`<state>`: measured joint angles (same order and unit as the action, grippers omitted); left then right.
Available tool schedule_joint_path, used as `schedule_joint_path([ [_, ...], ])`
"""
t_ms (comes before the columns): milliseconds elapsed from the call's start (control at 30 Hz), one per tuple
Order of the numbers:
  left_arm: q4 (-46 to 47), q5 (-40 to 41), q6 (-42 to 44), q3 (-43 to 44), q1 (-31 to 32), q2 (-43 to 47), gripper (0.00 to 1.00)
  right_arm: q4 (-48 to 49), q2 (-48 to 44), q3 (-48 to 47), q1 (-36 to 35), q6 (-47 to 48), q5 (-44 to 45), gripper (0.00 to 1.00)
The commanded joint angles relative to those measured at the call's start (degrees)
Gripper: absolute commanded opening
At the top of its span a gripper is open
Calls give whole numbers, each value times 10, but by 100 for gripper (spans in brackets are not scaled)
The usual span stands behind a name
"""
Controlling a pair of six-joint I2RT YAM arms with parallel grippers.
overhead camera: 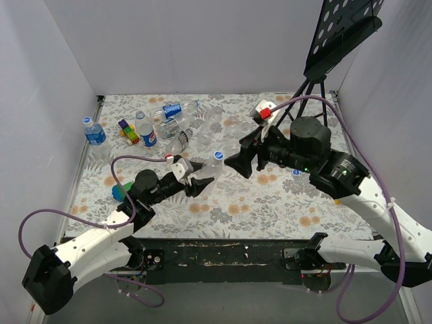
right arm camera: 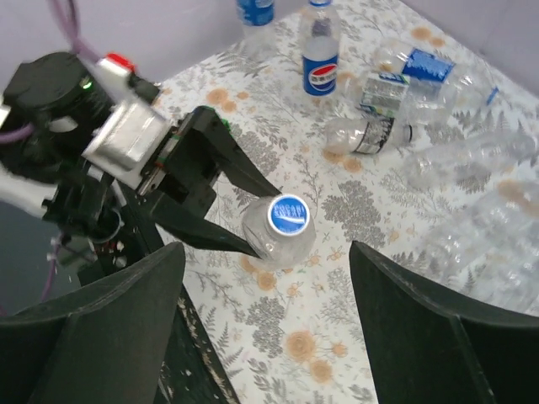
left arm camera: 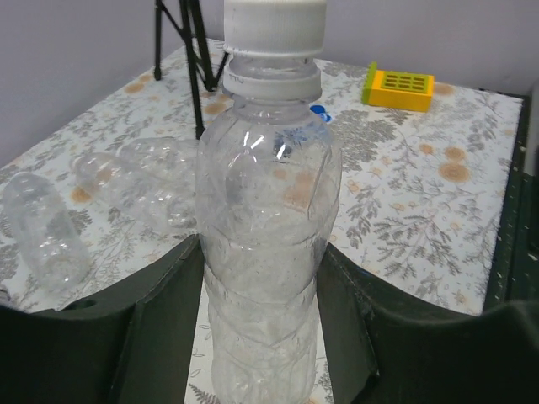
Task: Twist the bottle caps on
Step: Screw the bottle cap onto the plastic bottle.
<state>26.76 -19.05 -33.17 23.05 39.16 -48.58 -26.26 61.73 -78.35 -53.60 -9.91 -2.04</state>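
**Clear plastic bottle (overhead camera: 208,172) clamped in L gripper (overhead camera: 196,181); R gripper (overhead camera: 244,162) gaping**

L gripper's fingers (left arm camera: 168,311) press both sides of the bottle, around the middle of its body. The bottle leans neck-up toward the R arm. The cap (right arm camera: 289,214), blue on top w/ white lettering, sits on the neck; can't tell how tight it is.

R gripper faces the cap from just across. Its jaws are spread wide w/ nothing between them, and they touch neither cap nor bottle.

Further out, a loose blue cap (overhead camera: 295,173) lies on the floral table (overhead camera: 270,202) near the R arm. A green-and-blue toy (overhead camera: 120,191) sits by the L arm. At the far side is a heap of clear bottles (overhead camera: 202,128), lying down. Two more stand upright w/ caps on: a blue-label bottle (overhead camera: 94,133) by the L wall and a cola-label bottle (overhead camera: 145,129). A multicolour toy (overhead camera: 127,130) sits between those two. The L wrist view shows a yellow block (left arm camera: 400,87) beyond the held bottle. A black tripod (overhead camera: 317,86) stands in the far R corner.
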Motion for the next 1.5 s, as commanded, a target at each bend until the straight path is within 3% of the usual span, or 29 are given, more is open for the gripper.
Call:
schedule_joint_path([
  [0,-80,-141,21,45,-1,-23,45,-150,6,-76,29,188,-209,86],
  [133,-107,-261,23,67,0,-59,45,-231,18,-101,31,273,-267,82],
  [300,-114,-311,35,70,-1,-71,45,-280,34,-99,31,333,-250,79],
  [467,-115,-311,38,67,-1,-68,45,-295,46,-79,31,379,-231,74],
  [867,-116,-314,44,67,-1,-69,45,-288,68,-63,31,420,-277,59],
  [1467,-115,-313,46,67,-1,-66,45,-275,105,-63,29,416,-274,51],
])
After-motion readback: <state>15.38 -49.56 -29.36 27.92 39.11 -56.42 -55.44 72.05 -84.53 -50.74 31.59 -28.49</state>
